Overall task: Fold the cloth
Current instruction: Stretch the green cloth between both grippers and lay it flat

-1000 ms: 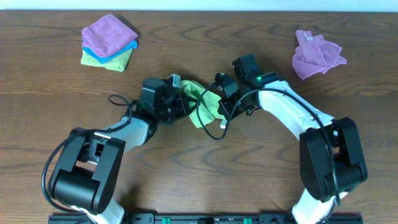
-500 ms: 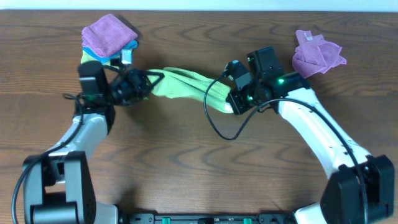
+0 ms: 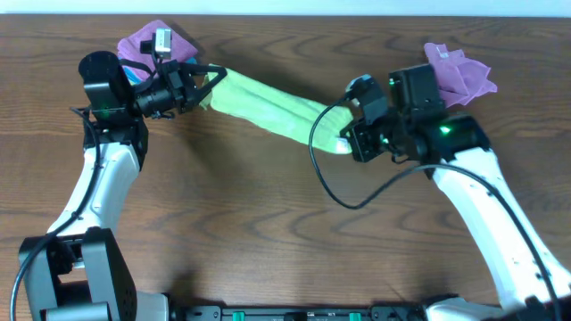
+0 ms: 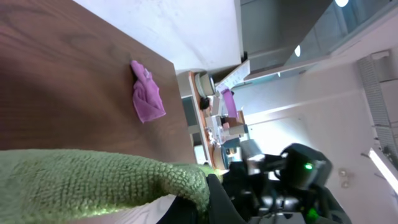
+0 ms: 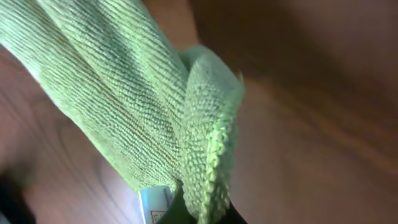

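The lime-green cloth [image 3: 272,105] hangs stretched in a long band between the two arms, above the table's middle. My left gripper [image 3: 203,87] is shut on its upper-left end, next to the stack of cloths. My right gripper [image 3: 346,140] is shut on its lower-right end. In the left wrist view the cloth [image 4: 93,180] fills the bottom and disappears into the jaws. In the right wrist view the cloth [image 5: 137,106] bunches into the jaws, with its white-and-red tag [image 5: 155,204] at the pinch.
A stack of folded cloths with a purple one on top [image 3: 147,42] lies at the back left, just behind my left gripper. A crumpled purple cloth [image 3: 459,71] lies at the back right, beside the right arm. A black cable [image 3: 335,183] loops under the right wrist.
Both arms have swung apart, the left up and left, the right to the right. The cloth has gone from a bunch between the grippers to a taut band.
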Tool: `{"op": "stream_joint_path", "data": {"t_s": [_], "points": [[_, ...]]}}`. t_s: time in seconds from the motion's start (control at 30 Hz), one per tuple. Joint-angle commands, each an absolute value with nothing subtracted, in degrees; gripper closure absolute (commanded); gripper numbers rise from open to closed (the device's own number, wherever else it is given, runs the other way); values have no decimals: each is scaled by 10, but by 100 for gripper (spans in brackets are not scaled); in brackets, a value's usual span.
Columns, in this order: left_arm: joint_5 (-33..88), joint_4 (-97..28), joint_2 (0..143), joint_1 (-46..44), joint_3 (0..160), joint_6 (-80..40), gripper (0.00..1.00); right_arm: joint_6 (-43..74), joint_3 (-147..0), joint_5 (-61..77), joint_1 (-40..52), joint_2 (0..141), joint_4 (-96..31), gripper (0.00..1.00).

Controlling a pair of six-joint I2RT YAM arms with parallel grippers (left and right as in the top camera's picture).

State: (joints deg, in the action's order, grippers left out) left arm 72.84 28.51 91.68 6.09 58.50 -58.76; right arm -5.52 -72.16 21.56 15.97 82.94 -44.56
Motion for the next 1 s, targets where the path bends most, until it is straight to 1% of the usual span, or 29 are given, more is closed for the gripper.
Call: {"op": "stream_joint_path", "data": {"t_s": [0.0, 0.23, 0.33, 0.5, 0.63, 0.7, 0.77, 0.87, 0.97], "points": [[685, 289, 903, 63, 602, -592, 94, -47, -721, 180, 150, 825, -419, 99], [546, 290, 926, 21, 603, -583, 94, -34, -721, 108, 150, 855, -284, 99], [507, 301, 954, 10, 612, -583, 94, -34, -722, 85, 149, 886, -235, 99], [513, 321, 1046, 6, 685, -582, 94, -35, -724, 48, 149, 945, -184, 99], [573, 319, 1110, 8, 746, -561, 94, -39, -724, 30, 145, 955, -199, 99], [600, 315, 1125, 11, 752, -556, 94, -39, -724, 29, 145, 953, -217, 99], [633, 283, 1131, 17, 752, -519, 94, -39, -724, 30, 145, 952, -246, 99], [690, 166, 1131, 32, 752, -420, 94, -39, -724, 31, 145, 952, -311, 99], [701, 35, 1131, 42, 752, -325, 95, -39, -724, 33, 145, 952, -359, 99]]}}
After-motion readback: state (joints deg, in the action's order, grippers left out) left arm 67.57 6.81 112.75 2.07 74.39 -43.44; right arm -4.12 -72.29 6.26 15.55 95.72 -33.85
